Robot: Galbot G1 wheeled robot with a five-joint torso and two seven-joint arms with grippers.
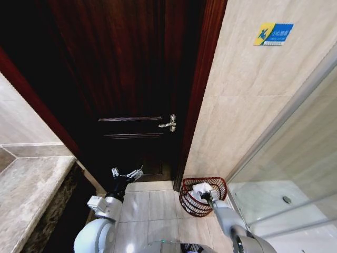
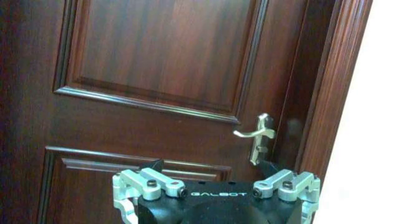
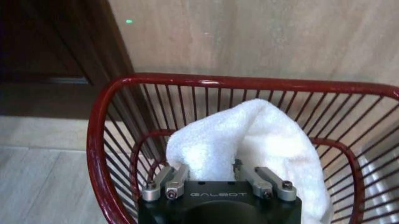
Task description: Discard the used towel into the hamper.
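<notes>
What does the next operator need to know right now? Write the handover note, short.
Right end effector: opening to release the towel, held over and inside the hamper's rim.
Left end effector: open, idle, raised toward the dark wooden door.
Hamper: on the tiled floor by the wall, beside the door frame.
Done: towel carried to the hamper and partly lowered in.
Left: finish releasing the towel, then pull the right arm clear.
</notes>
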